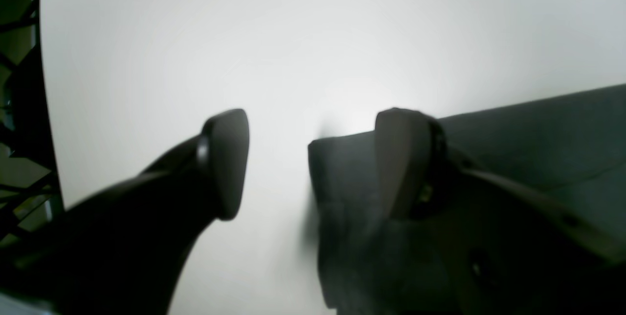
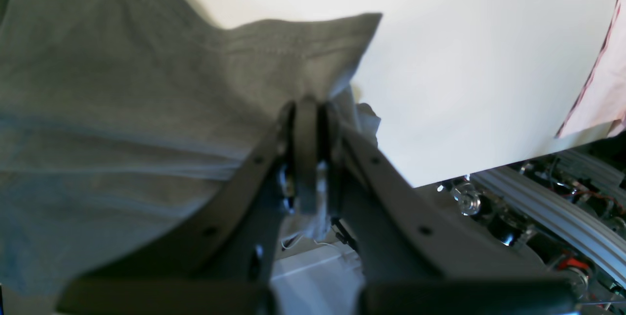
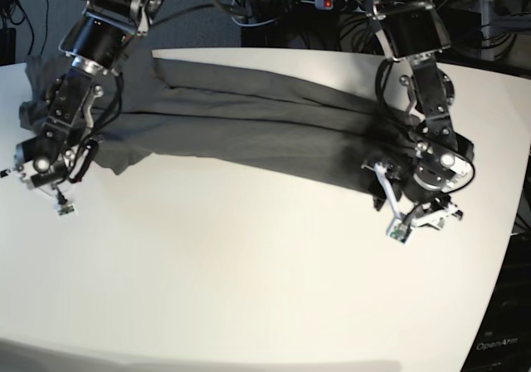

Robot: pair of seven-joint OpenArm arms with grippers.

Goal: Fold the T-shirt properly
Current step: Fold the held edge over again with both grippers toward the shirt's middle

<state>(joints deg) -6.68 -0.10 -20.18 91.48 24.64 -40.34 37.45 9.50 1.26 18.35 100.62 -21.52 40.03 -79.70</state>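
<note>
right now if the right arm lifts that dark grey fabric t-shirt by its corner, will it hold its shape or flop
The dark grey fabric T-shirt will probably flop: it already sags in soft folds from the shut right gripper. It looks light, bunching and creasing across the white table. Its far end lies beside the open left gripper, unheld, so it would likely drag.

The right gripper (image 2: pixel 307 109) has its jaws pressed together, pinching a fold of the T-shirt (image 2: pixel 122 109); its arm reaches down well above the table; the left gripper (image 1: pixel 313 158) stands with jaws apart, one finger (image 1: pixel 401 158) over the cloth's edge, arm bent downward.
</note>
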